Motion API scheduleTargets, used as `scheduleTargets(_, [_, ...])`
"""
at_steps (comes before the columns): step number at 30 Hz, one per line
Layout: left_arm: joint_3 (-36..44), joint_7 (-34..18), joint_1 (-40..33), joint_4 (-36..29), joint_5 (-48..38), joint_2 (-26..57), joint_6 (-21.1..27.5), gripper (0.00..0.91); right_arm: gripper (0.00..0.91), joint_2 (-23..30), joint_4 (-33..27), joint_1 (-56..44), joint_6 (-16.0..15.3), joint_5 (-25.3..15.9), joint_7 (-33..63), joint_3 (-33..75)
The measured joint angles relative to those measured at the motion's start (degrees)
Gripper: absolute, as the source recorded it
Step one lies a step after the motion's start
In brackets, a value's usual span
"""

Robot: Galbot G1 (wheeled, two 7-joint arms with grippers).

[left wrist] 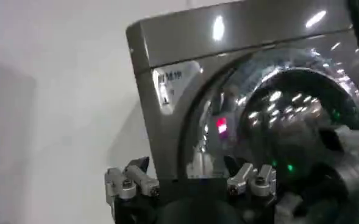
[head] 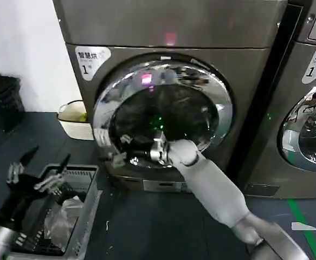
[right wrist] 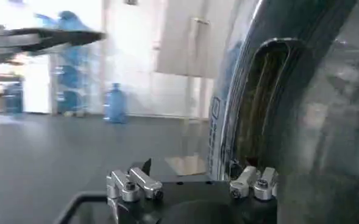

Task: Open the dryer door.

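The dryer (head: 168, 27) is a bronze-grey front loader with a white "1" sticker and a pink light. Its dryer door (head: 223, 108), a chrome ring around dark glass, seems to stand a little out from the front on its left side. My right gripper (head: 156, 153) is at the door's lower rim. In the right wrist view the right gripper (right wrist: 191, 165) is open, with one finger (right wrist: 252, 181) beside the door's chrome edge (right wrist: 270, 73). My left gripper (head: 48, 160) hangs open at the lower left, away from the door; in the left wrist view the left gripper (left wrist: 187, 163) faces the dryer (left wrist: 167, 134).
A second like machine (head: 309, 119) stands at the right. A grey slatted basket (head: 87, 181) holding a plastic bag sits under the left gripper. A white basket (head: 73, 123) and a dark crate (head: 3, 100) stand by the wall. Dark floor lies in front.
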Motion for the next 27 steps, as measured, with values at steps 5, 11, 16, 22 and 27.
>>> scheduleTargets(5, [-1.3, -2.3, -1.2, 5.5, -6.5, 6.6, -0.1, 0.907, 0.907, -3.5, 4.3, -2.5, 0.2, 0.4, -8.6, 1.7])
scheduleTargets(11, [0.8, -6.8, -4.7, 12.3, -12.7, 16.4, -1.2, 0.907, 0.907, -8.4, 9.4, -6.0, 1.1, 0.5, -20.8, 4.6])
scheduleTargets(16, [3.8, -6.7, -9.3, 17.1, -15.9, 23.1, -1.6, 0.907, 0.907, -11.4, 11.8, -9.3, 2.7, 0.2, -25.6, 7.6])
scheduleTargets(22, [10.8, -4.9, -14.7, 20.3, -15.8, 28.8, -4.3, 0.907, 0.907, -13.8, 12.8, -13.2, 6.6, 0.3, -26.6, 11.1])
scheduleTargets(27, [19.4, -1.7, -19.5, 21.8, -21.9, 33.2, -6.4, 0.907, 0.907, -16.0, 15.1, -17.6, 9.7, 1.0, -26.8, 14.4])
